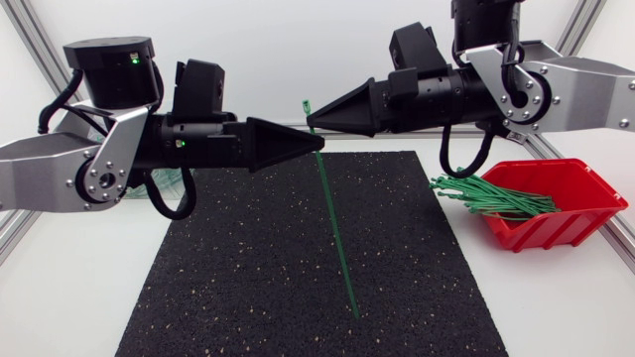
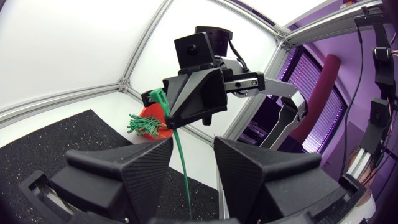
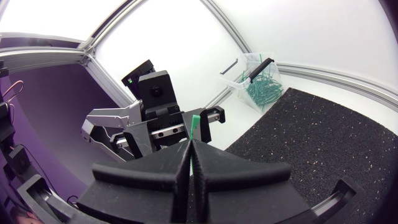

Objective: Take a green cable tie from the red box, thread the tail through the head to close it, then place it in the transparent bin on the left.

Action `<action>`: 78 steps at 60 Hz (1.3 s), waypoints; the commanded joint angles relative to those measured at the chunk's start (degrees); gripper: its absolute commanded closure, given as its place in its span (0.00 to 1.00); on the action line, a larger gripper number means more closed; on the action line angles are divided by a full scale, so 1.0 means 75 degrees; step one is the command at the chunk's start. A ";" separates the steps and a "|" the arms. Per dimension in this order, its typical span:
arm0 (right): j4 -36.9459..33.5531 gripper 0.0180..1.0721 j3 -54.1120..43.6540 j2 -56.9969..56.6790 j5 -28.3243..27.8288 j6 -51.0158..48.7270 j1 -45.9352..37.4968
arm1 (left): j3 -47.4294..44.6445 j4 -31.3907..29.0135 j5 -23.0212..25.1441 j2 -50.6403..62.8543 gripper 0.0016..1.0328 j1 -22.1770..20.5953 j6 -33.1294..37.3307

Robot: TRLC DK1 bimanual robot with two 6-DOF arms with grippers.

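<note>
**Item 1: green cable tie** [image 1: 335,228]. 1 piece, not yet looped. Hanging over the black mat [image 1: 228,278], head uppermost, tail slanting down toward the mat. Cannot tell whether the tip touches it.

**Item 2: right gripper** [image 3: 189,148]. Fingers pressed together on the tie just below its head, with the head standing clear above the tips.

**Item 3: left gripper** [image 2: 193,143]. Fingers apart, with the strap running through the gap and no evident contact on either side. Tip close under the right gripper's.

**Item 4: red box** [image 1: 580,213]. At the table's right, holding a bundle of spare ties [image 1: 491,196].

**Item 5: transparent bin** [image 3: 235,87]. Past the mat's edge on the left, with green ties inside.

**Handling (judged).**
- Very light, thin and springy along its length.
- Smooth, so likely to slip or twist under flat pads.
- Best taken on the strap's 2 flat faces, low toward the tail, leaving a short free end for bending up into the head.
- A long free end likely to whip and miss the slot.
</note>
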 commanded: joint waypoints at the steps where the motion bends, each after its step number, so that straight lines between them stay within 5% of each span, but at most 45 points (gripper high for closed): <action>1: 0.0111 0.95 -0.0183 -0.0240 -0.0015 0.0191 0.0002 | -0.0190 0.0136 0.0070 0.0117 0.59 -0.0057 -0.0207; 13: 0.0135 0.95 -0.0242 -0.0369 0.0008 0.0179 -0.0034 | -0.0190 0.0136 0.0070 0.0176 0.72 -0.0057 -0.0277; 41: 0.0146 0.95 -0.0301 -0.0357 0.0067 0.0179 0.0049 | -0.0190 0.0229 0.0070 0.0140 0.77 0.0002 -0.0395; 78: 0.0146 0.95 -0.0465 -0.0639 0.0290 0.0179 0.0142 | -0.0260 0.0241 0.0058 0.0070 0.96 0.0107 -0.0535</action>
